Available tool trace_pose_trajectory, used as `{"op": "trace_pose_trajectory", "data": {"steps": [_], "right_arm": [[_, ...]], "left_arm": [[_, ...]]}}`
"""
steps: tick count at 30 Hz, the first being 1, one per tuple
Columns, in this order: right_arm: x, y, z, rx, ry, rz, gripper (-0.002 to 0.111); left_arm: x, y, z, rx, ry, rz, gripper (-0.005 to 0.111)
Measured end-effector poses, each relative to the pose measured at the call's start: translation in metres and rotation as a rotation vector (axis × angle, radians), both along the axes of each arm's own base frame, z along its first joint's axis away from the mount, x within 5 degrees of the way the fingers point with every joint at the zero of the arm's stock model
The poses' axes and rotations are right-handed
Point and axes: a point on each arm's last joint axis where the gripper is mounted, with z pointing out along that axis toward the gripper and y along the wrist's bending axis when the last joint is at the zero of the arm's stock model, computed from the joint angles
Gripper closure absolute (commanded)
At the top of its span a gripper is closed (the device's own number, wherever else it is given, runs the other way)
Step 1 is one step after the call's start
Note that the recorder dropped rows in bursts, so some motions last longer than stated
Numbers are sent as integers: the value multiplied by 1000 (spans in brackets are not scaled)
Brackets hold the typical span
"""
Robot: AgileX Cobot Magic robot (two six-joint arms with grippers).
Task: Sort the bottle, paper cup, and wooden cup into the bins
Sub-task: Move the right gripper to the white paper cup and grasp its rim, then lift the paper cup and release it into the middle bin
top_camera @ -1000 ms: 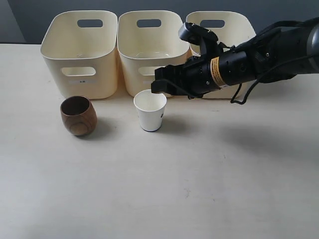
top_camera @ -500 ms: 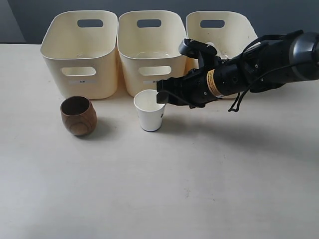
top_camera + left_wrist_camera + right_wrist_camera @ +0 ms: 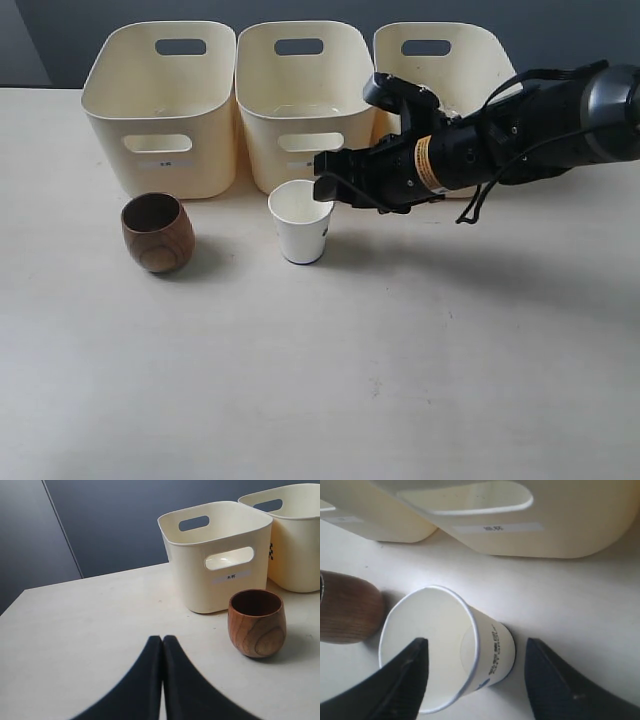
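Left gripper (image 3: 162, 639) was pressed together, gripping nothing; the wooden cup (image 3: 257, 623) stood ahead of it, off to one side, just before the nearest of the bins (image 3: 190, 580); further right, the paper cup (image 3: 301, 222) stood upright; right gripper (image 3: 323, 188) hung at its rim — about half open, a finger either side, not clamped; contact I couldn't tell.

White paper cup (image 3: 301, 222) upright before middle bin (image 3: 262, 150); brown wooden cup (image 3: 157, 232) upright before left bin (image 3: 110, 150).
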Motion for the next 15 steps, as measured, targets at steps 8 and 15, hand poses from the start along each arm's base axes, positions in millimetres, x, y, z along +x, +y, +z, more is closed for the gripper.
{"op": "trace_pose_trajectory", "data": {"steps": [8, 15], "right_arm": [[1, 0, -2, 10, 12, -16, 53], [2, 1, -18, 14, 61, -40, 53]], "left_arm": [[0, 0, 0, 0, 0, 0, 107], [0, 0, 0, 0, 0, 0, 107]]}}
